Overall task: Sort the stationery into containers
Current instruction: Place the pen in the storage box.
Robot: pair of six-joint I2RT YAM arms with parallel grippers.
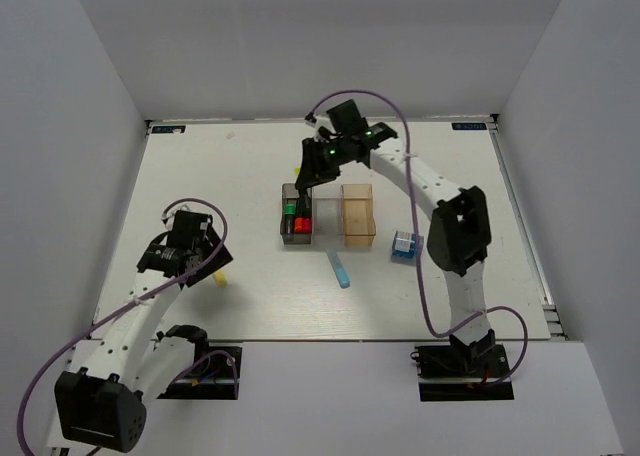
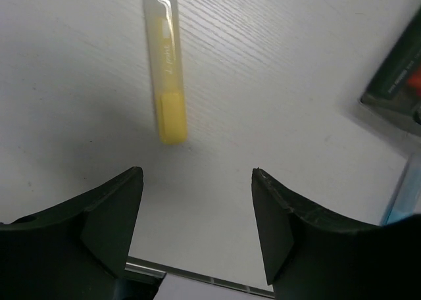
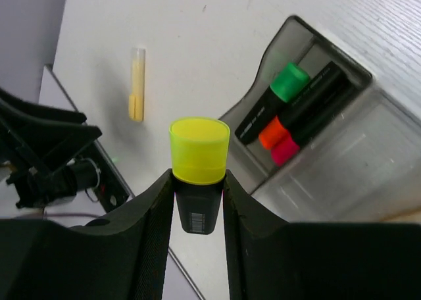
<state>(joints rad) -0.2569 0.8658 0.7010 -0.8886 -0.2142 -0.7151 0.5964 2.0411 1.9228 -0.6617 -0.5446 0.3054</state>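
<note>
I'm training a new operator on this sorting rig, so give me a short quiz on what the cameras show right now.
1. True or false: the left claw is shut on the pale yellow stick.
2. What does the right claw hold? A) a yellow-capped highlighter B) scissors C) nothing
3. How many highlighters lie in the dark grey bin?
Key: 1 false, it stands open, short of the stick; 2 A; 3 three.
</note>
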